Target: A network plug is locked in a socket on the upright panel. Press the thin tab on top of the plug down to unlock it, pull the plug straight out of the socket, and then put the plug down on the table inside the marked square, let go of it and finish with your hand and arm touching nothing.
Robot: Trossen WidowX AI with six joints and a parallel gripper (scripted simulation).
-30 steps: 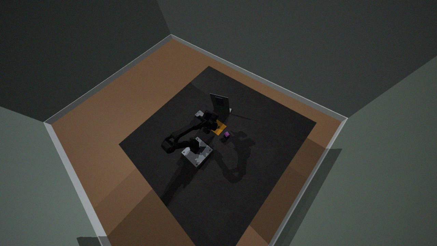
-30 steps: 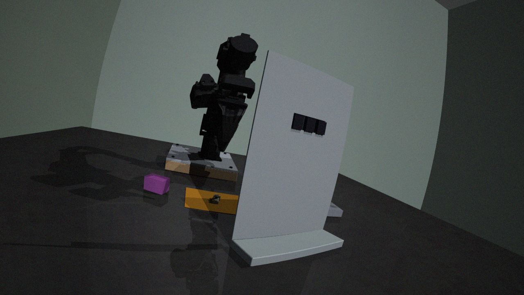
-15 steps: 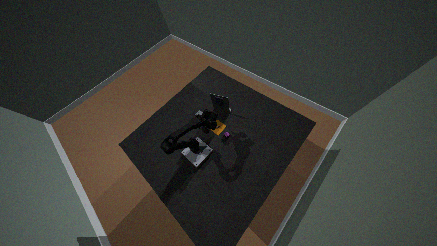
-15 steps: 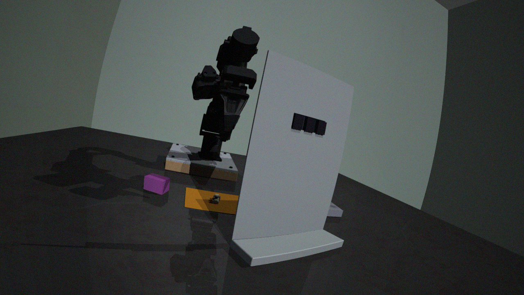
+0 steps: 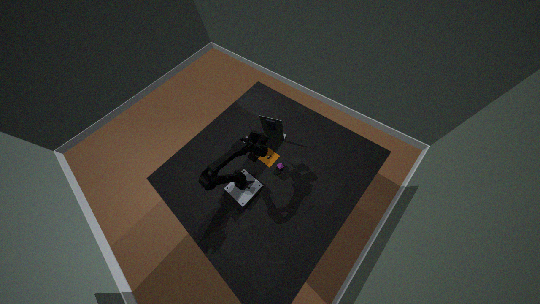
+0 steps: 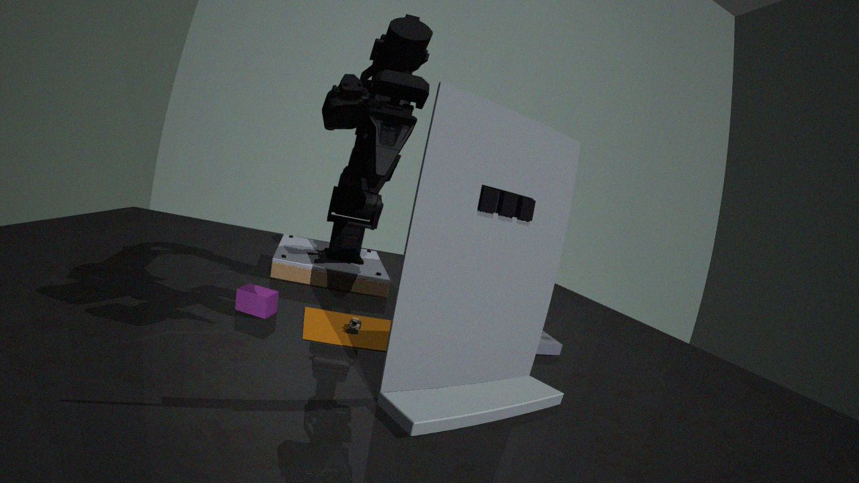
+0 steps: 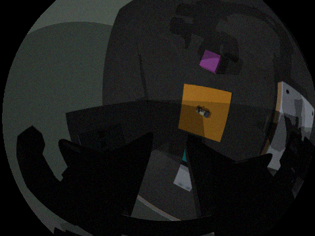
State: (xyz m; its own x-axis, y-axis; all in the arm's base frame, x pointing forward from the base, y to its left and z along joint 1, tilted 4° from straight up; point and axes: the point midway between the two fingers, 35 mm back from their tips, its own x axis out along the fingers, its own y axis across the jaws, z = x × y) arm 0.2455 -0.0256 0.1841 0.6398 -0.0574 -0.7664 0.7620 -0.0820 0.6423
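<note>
The small dark plug (image 5: 268, 157) (image 6: 358, 325) (image 7: 202, 111) lies on the orange marked square (image 5: 265, 162) (image 6: 324, 327) (image 7: 194, 96) on the table, apart from everything else. The grey upright panel (image 5: 272, 132) (image 6: 474, 270) stands just behind the square, with its dark socket row (image 5: 271, 121) (image 6: 506, 204) near the top. My gripper (image 5: 262, 150) (image 7: 169, 138) hangs well above the table beside the panel, open with nothing between the fingers. The plug shows beyond the fingertips in the wrist view. In the exterior view the fingers show to the left of the panel.
A purple block (image 5: 279, 165) (image 6: 256, 300) (image 7: 211, 61) sits on the table next to the square. The arm's grey base plate (image 5: 247, 192) (image 6: 294, 255) is close behind. A small white piece (image 7: 181, 179) lies below the gripper.
</note>
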